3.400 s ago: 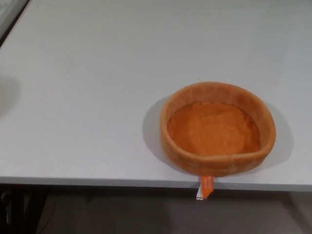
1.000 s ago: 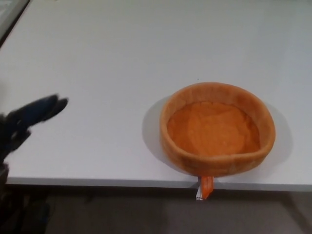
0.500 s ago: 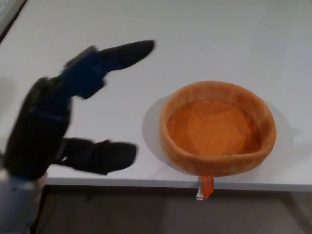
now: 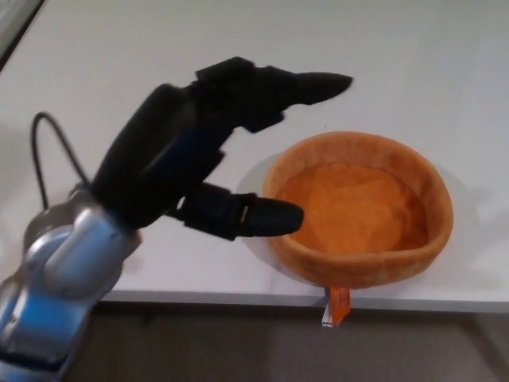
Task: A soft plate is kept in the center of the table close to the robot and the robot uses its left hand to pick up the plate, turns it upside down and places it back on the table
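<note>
The soft orange plate (image 4: pixel 359 210) sits right side up on the white counter (image 4: pixel 238 48), toward the near right, with its plush rim standing up all round like a shallow bowl. Its near wall comes right to the counter's near edge, and a small orange and white tag (image 4: pixel 336 305) hangs from it down over that edge. The hollow of the plate has nothing in it.

Just to the left of the plate is the robot's left hand (image 4: pixel 199 151), black, reaching in from the near left. It is spread wide and grips nothing. The thumb (image 4: pixel 250 215) points right, with its tip at the plate's left rim; whether it touches the fabric I cannot tell. The two fingers (image 4: pixel 302 86) stretch out above, over the counter beyond the plate's far left edge, clear of the rim. So the left wall of the plate lies about between thumb and fingers.

Behind the hand comes a silver forearm (image 4: pixel 60 278) with a thin black cable (image 4: pixel 48 143) looping off it. The right hand does not show.
</note>
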Robot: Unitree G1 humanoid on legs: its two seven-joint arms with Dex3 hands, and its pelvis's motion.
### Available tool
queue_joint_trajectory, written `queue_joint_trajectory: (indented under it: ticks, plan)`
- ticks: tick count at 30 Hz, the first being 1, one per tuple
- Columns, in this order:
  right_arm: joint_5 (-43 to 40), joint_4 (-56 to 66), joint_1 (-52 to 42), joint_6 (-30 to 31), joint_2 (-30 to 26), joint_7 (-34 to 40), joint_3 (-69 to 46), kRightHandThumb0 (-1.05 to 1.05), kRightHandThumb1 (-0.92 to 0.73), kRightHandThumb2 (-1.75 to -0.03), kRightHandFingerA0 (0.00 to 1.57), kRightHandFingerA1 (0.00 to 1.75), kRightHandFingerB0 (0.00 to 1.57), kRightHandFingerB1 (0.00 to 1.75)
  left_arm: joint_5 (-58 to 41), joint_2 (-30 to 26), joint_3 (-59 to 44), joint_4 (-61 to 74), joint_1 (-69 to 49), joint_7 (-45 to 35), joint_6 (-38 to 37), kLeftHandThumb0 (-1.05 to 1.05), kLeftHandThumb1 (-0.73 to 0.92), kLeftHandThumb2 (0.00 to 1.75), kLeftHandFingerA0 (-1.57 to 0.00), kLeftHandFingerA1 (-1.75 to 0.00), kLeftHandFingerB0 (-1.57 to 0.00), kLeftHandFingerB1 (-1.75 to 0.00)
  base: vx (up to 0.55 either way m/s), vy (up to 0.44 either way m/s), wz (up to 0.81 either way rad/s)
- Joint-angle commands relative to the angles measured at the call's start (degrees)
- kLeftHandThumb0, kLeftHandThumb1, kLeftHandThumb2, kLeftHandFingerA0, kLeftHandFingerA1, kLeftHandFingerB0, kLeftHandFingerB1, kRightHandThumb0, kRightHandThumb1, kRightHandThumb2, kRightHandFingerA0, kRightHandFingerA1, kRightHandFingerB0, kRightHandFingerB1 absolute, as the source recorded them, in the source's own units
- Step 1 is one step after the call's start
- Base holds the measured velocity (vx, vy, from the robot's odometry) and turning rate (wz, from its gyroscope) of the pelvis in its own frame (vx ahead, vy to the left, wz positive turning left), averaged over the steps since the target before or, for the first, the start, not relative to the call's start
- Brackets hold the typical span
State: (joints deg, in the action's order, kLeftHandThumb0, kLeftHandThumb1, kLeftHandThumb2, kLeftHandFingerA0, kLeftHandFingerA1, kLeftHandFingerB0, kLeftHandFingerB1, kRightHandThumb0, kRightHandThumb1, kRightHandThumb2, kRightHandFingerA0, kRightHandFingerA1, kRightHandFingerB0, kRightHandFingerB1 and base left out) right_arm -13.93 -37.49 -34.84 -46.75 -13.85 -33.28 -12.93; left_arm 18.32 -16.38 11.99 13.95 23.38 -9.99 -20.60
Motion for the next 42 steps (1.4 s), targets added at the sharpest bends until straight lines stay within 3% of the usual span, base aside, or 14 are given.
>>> queue_joint_trajectory:
  ticks: [1, 5, 6, 10, 12, 13, 18, 19, 21, 23, 24, 31, 32, 42]
  plan:
    - [-1.06, -1.96, 1.12, -2.18, 0.33, -1.11, -0.23, -0.68, -0.63, -0.97, 0.48, 0.53, 0.28, 0.47, 12.72, -0.38, 5.59, -8.5, 6.4, 0.2, 2.29, -0.92, 0.75, 0.64, -0.35, -0.41, -0.35, -0.33, 0.0, 0.0, 0.0]
    - [0.79, -5.2, 2.93, -4.54, -0.1, 0.52, -0.64, -0.68, -0.78, -0.65, 0.58, 0.38, 0.35, 0.33, 16.54, 0.51, 9.4, -14.2, 9.83, 1.24, 2.38, -0.93, 0.58, 0.97, -0.28, -0.49, -0.28, -0.43, 0.0, 0.0, 0.0]
    - [0.94, -5.73, 3.02, -4.98, -0.37, 0.6, -0.76, -0.69, -0.64, -0.97, 0.51, 0.54, 0.29, 0.47, 17.59, 0.72, 10.33, -14.79, 9.99, 1.35, 3.09, -0.93, 0.73, 0.63, -0.33, -0.4, -0.32, -0.31, 0.0, 0.0, 0.0]
    - [-0.47, -4.49, 4.02, -3.96, -0.22, -0.22, -0.73, -0.66, -0.78, -0.64, 0.58, 0.38, 0.36, 0.34, 20.99, 0.37, 12.91, -18.45, 11.29, 2.38, 3.65, -0.93, 0.69, 0.62, -0.36, -0.4, -0.34, -0.32, 0.0, 0.0, 0.0]
    - [1.59, -4.27, 4.81, -3.57, -0.8, 1.69, -0.53, -0.69, -0.63, -0.97, 0.52, 0.55, 0.3, 0.48, 22.65, -0.38, 13.81, -20.91, 12.0, 3.74, 2.65, -0.93, 0.69, 0.62, -0.37, -0.4, -0.35, -0.33, 0.0, 0.0, 0.0]
    - [1.01, -3.4, 4.48, -3.1, -0.68, 1.26, -0.48, -0.7, -0.77, -0.64, 0.6, 0.39, 0.36, 0.33, 23.03, -0.55, 14.14, -21.92, 12.09, 4.28, 2.23, -0.94, 0.69, 0.62, -0.37, -0.41, -0.35, -0.33, 0.0, 0.0, 0.0]
    - [-1.47, 5.5, -0.32, 0.87, -0.24, 0.14, 0.14, -0.67, -0.76, -0.64, 0.61, 0.39, 0.38, 0.35, 24.31, -0.8, 15.26, -23.75, 10.97, 3.64, 4.12, -0.92, 0.7, 0.62, -0.4, -0.39, -0.36, -0.33, 0.0, 0.0, 0.0]
    - [-1.8, 6.36, -1.19, 1.56, -0.21, 0.0, 0.11, -0.67, -0.62, -0.96, 0.51, 0.54, 0.32, 0.49, 24.71, -0.65, 15.64, -24.07, 10.5, 3.34, 4.87, -0.91, 0.7, 0.62, -0.39, -0.38, -0.35, -0.33, 0.0, 0.0, 0.0]
    - [-2.01, 6.79, -2.35, 2.97, -0.23, -0.12, -0.04, -0.67, -0.76, -0.65, 0.59, 0.38, 0.38, 0.34, 25.68, -0.27, 16.5, -24.96, 10.0, 3.11, 5.84, -0.91, 0.69, 0.62, -0.4, -0.38, -0.36, -0.33, 0.0, 0.0, 0.0]
    - [-1.4, 4.9, -1.66, 2.56, -0.24, 0.08, -0.19, -0.68, -0.62, -0.96, 0.5, 0.54, 0.31, 0.48, 26.29, -0.14, 17.05, -26.1, 10.42, 3.35, 5.98, -0.9, 0.69, 0.62, -0.41, -0.38, -0.37, -0.34, 0.0, 0.0, 0.0]
    - [-1.62, 4.53, -1.58, 2.18, -0.17, -0.28, -0.23, -0.69, -0.75, -0.64, 0.59, 0.38, 0.37, 0.34, 26.89, -0.07, 17.5, -26.69, 10.62, 3.53, 6.19, -0.92, 0.71, 0.63, -0.39, -0.4, -0.36, -0.33, 0.0, 0.0, 0.0]
    - [-1.48, 2.94, -1.5, 0.59, 0.16, -0.41, -0.34, -0.69, -0.61, -0.95, 0.54, 0.55, 0.34, 0.49, 28.55, 0.62, 19.44, -28.83, 11.04, 2.77, 7.21, -0.92, 0.72, 0.63, -0.4, -0.39, -0.37, -0.34, 0.0, 0.0, 0.0]
    - [-1.82, 6.62, -3.32, 2.66, 0.14, -0.14, 0.01, -0.67, -0.75, -0.63, 0.62, 0.4, 0.39, 0.35, 28.92, 1.04, 19.82, -29.53, 10.9, 3.75, 7.08, -0.97, 0.6, 0.73, -0.42, -0.43, -0.36, -0.37, 0.0, 0.0, 0.0]
    - [-0.86, 1.4, 0.69, 1.48, -0.41, -0.83, 0.02, -0.67, -0.62, -0.95, 0.53, 0.54, 0.34, 0.5, 34.03, 3.78, 25.34, -33.5, 11.55, 3.8, 9.39, -0.97, 0.61, 0.72, -0.43, -0.42, -0.37, -0.37, 0.0, 0.0, 0.0]
